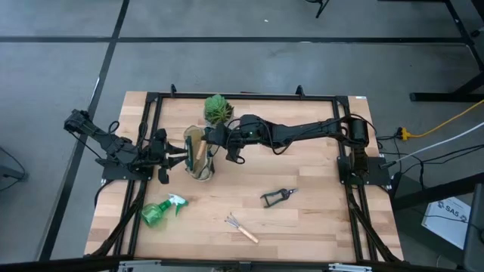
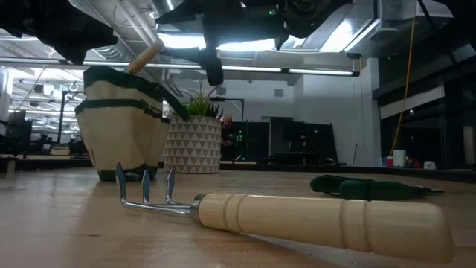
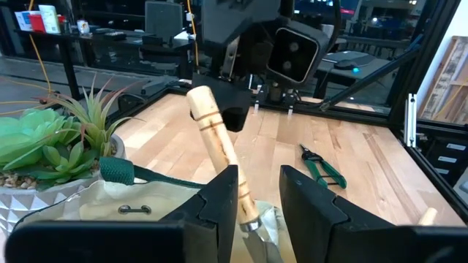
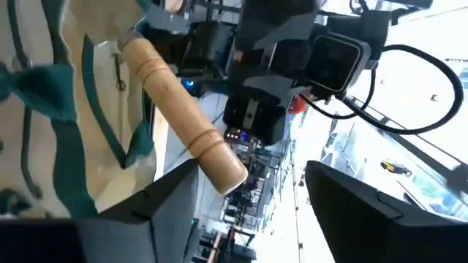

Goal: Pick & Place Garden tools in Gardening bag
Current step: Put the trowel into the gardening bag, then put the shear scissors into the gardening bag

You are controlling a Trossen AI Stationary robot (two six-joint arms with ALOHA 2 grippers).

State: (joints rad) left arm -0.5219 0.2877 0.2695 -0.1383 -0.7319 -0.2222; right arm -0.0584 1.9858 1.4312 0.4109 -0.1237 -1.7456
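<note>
Wooden slat tabletop in a black frame, open workshop behind with ceiling strip lights. Near edge: mini rake, pale turned-wood handle, three bent metal tines, lying flat. Just beyond it the pruning shears, black with green grips in the low view, also flat, apart from the rake. Toward the left corner the translucent green spray bottle lies on its side.

Mid-table: gardening bag, cream canvas, dark green trim and loop handles, upright. Trowel stands in it blade-down, pale wooden handle sticking out at a tilt.

Left gripper is at the bag's left rim, fingers partly closed with nothing between them; from the left wrist view the trowel handle passes just beside one finger, can't tell if touching.

Right gripper hangs over the bag's right side, jaws spread wide, nothing in them; trowel handle end sits beside one finger, not clamped.

Behind the bag: potted green plant in a white triangle-patterned pot.
</note>
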